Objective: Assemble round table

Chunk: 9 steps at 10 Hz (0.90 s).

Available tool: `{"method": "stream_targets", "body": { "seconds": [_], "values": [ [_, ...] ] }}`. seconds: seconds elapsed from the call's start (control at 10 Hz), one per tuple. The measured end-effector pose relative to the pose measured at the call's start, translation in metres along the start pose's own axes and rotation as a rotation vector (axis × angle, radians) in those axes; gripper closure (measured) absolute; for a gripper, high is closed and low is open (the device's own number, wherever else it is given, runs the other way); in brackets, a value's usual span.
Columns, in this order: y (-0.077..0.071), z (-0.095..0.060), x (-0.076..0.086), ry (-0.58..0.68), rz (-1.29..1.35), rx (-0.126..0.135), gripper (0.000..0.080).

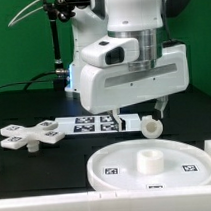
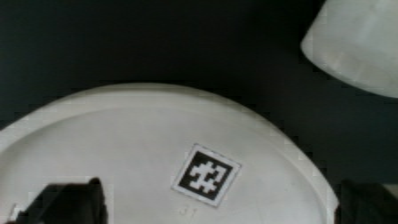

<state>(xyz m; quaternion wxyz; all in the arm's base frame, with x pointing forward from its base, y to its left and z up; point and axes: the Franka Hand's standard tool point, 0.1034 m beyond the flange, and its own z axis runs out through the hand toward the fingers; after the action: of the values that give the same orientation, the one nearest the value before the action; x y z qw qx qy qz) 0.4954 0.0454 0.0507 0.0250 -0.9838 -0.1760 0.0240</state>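
Note:
The short cylinder leg (image 1: pixel 150 126) lies on the black table by the end of the marker board on the exterior view's right. My gripper (image 1: pixel 135 116) is open, low over the leg. In the wrist view the large round disc (image 2: pixel 160 140) fills the space between the dark fingertips (image 2: pixel 63 200), with a square tag (image 2: pixel 208 173) on it; nothing is gripped. The large rimmed round disc (image 1: pixel 152 166) lies at the front with a raised hub (image 1: pixel 148 158). The cross-shaped four-arm piece (image 1: pixel 30 135) lies at the exterior view's left.
The marker board (image 1: pixel 86 121) lies flat behind the disc, between the cross piece and the leg. A white rounded edge (image 2: pixel 356 40) shows in a corner of the wrist view; I cannot tell which part it is. A black stand (image 1: pixel 58 41) stands at the back.

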Motion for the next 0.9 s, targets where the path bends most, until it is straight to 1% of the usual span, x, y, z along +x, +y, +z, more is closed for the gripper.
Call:
{"method": "stream_targets", "body": {
  "seconds": [0.1,0.2,0.6,0.7,0.8,0.9],
  "values": [
    [-0.005,0.001,0.000,0.001,0.119,0.011,0.0151],
    [-0.008,0.001,0.001,0.002,0.158,0.013,0.0151],
    [-0.012,0.002,0.001,0.000,0.376,0.040,0.0151],
    [-0.015,0.004,0.000,-0.012,0.526,0.063,0.0151],
    [-0.017,0.005,0.000,-0.009,0.576,0.071,0.0151],
    [-0.019,0.007,-0.001,-0.001,0.576,0.068,0.0151]
  ]
}}
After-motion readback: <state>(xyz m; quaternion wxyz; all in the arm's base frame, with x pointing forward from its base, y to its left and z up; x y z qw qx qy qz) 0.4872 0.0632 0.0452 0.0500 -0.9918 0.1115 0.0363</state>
